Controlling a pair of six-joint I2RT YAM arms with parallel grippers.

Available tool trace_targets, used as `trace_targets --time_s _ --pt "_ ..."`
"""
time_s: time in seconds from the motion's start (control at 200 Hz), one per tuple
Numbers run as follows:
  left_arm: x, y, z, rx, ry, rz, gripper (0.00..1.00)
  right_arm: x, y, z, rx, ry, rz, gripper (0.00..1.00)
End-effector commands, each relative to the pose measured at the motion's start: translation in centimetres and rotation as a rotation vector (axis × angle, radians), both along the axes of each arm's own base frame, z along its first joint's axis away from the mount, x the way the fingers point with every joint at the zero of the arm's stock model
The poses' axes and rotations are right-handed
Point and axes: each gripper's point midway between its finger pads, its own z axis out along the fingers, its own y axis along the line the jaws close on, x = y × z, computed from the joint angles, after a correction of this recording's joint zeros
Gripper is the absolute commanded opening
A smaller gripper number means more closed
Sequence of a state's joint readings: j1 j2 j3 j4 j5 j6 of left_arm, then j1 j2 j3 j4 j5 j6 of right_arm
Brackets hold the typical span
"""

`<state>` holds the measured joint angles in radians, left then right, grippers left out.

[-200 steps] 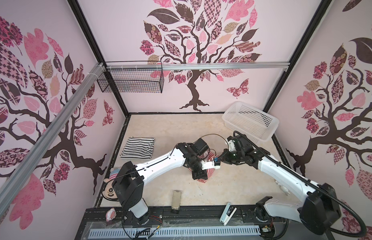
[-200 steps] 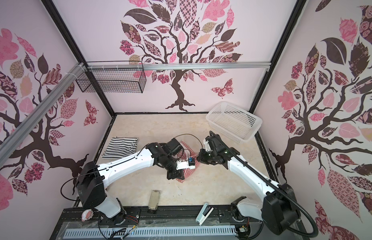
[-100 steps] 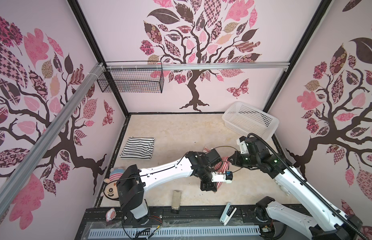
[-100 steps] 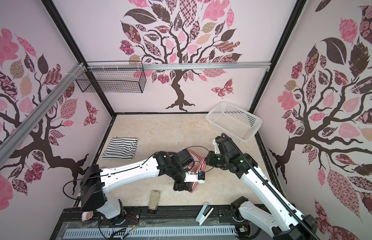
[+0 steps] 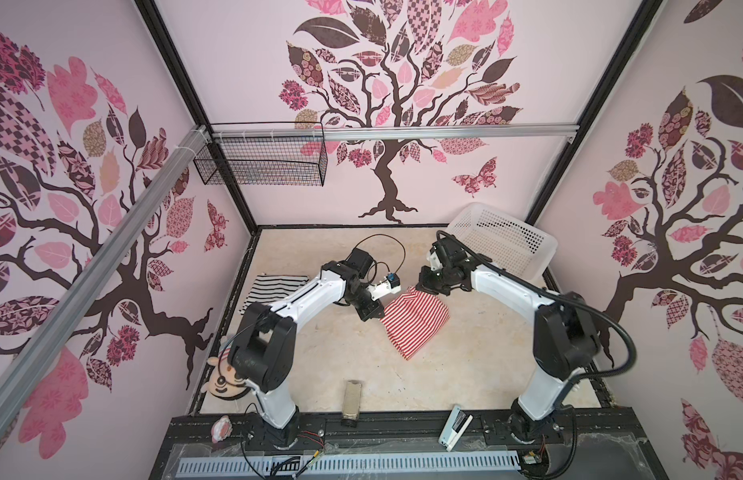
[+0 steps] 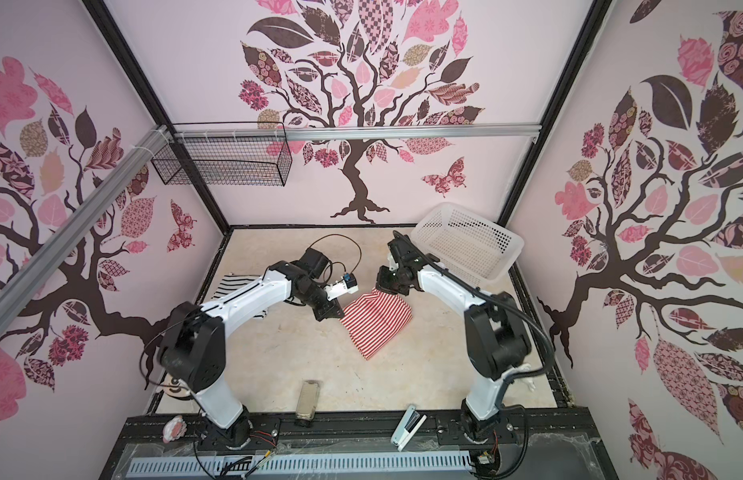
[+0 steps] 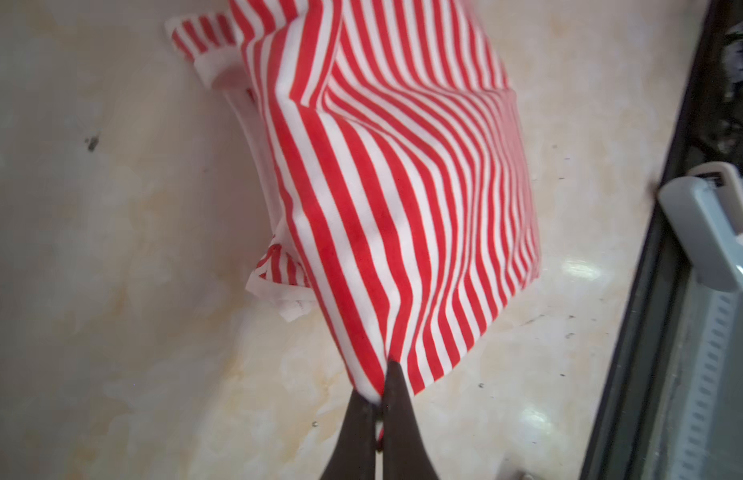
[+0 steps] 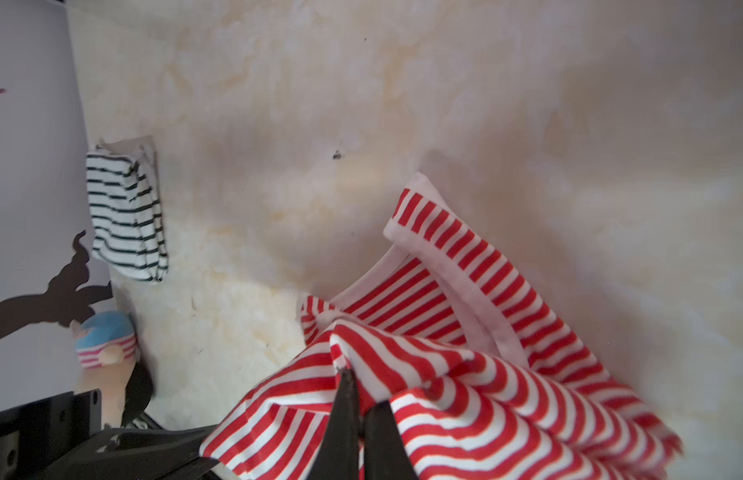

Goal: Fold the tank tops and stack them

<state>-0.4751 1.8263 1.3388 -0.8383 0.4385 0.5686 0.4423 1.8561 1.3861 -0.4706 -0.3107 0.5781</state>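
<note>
Top views, both, swept left to right.

- Black-striped top (image 5: 274,286) is lying folded flat on the surface (image 5: 320,361), far-left, close by the wall. The left arm is passing above its right end.
- Plush toy (image 5: 222,380) is sitting at the near-left corner, well apart from that top.
- Left claw (image 5: 378,315) is reaching toward mid-surface with its jaws closed tight, pinching the left corner of the red top (image 5: 415,328). Left wrist view is showing the same: dark fingertips (image 7: 399,424) are pressing together on a corner of striped cloth. The fabric is sloping away from them in one sheet, and white-trimmed straps are peeking out from under it.
- Red top is sitting just right of centre, between the two claws. Its far edge is being held up at both corners and the rest is draping toward the near side. Whether the near tip is touching the surface, I cannot tell.
- Right claw (image 5: 417,289) is reaching in from the right with its jaws shut, gripping the far-right corner, which is peaking up in a point. Right wrist view is showing its fingers (image 8: 345,415) clamping a bunched fold, with a trimmed strap loop lying beyond.
- White basket (image 5: 544,253) is standing in the far-right corner, behind the right arm and apart from the red top.
- Along the near edge, a brown block (image 5: 352,397) and then a stapler (image 5: 455,428) are lying apart from both tops.
</note>
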Motion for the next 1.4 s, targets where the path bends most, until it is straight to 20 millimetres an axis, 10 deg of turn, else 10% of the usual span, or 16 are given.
trace_targets --time_s 0.0,0.415,0.785,0.976,1.161,1.396 --pt "3.2 0.6 -1.7 0.079 -0.057 0.005 0.05 1.3 -0.3 -3.2 -0.034 0.038 -0.005 0.01" --pt "8.7 1.5 -3.8 0.126 -0.142 0.148 0.14 3.1 -2.2 -5.8 -0.103 0.038 -0.078 0.07" --pt "11.8 0.1 -1.7 0.064 -0.204 0.221 0.17 3.4 -4.3 -2.3 -0.12 -0.064 -0.204 0.1" --pt "13.7 0.0 -2.0 0.093 -0.213 0.255 0.2 3.6 -5.0 -1.8 -0.131 -0.086 -0.253 0.4" --pt "12.5 0.5 0.7 0.052 -0.256 0.297 0.25 2.1 -4.1 0.7 -0.07 -0.169 -0.217 0.41" --pt "6.3 -1.6 4.5 -0.046 -0.219 0.212 0.26 -0.4 -1.6 -2.0 -0.053 -0.073 -0.099 0.1"
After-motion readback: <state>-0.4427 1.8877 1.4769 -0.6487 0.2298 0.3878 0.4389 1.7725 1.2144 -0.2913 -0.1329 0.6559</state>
